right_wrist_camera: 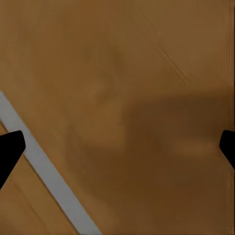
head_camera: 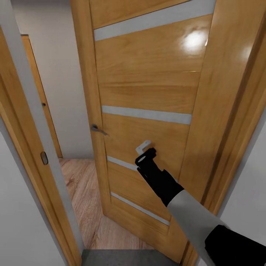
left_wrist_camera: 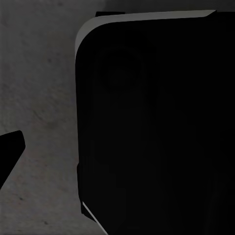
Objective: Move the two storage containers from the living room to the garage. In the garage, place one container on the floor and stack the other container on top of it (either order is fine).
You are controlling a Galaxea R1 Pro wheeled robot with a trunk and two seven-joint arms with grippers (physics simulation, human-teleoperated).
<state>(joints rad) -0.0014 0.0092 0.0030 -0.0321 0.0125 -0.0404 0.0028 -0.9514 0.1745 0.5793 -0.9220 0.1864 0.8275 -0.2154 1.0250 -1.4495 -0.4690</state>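
The two storage containers are out of view. My right arm reaches forward, and my right gripper (head_camera: 146, 153) touches the orange-brown wooden door (head_camera: 147, 92) just below its middle frosted strip. In the right wrist view the right gripper (right_wrist_camera: 117, 147) is open, its dark fingertips (right_wrist_camera: 10, 149) far apart with only door wood between them. In the left wrist view one fingertip (left_wrist_camera: 10, 152) of my left gripper (left_wrist_camera: 117, 147) sits far out to the side over the grey speckled floor (left_wrist_camera: 39, 98). A black part of the robot (left_wrist_camera: 156, 122) hides the other fingertip.
The door stands partly open, with its metal handle (head_camera: 98, 129) on the free edge. Through the gap I see light wood plank floor (head_camera: 85, 192) and a white wall. The door frame (head_camera: 33, 147) with a latch plate (head_camera: 44, 158) is close on the left. Grey floor (head_camera: 122, 258) lies at the threshold.
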